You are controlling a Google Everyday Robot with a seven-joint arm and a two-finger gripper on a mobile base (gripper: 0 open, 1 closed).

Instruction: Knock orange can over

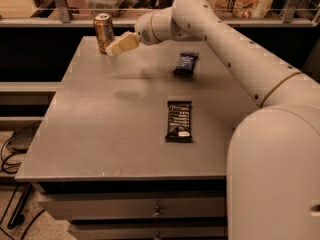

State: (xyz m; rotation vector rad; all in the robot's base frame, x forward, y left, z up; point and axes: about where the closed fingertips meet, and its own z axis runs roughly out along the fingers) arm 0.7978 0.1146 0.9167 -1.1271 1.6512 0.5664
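Grey table (100,134) with drawers (125,207) below, metal railing (60,6) behind, dark cables (6,161) on the floor (35,230) at left.

orange can (104,31) upright at far left corner of counter (100,134), gripper (112,49) right at its lower right side, far snack bar (185,64) and near snack bar (179,120) lying flat
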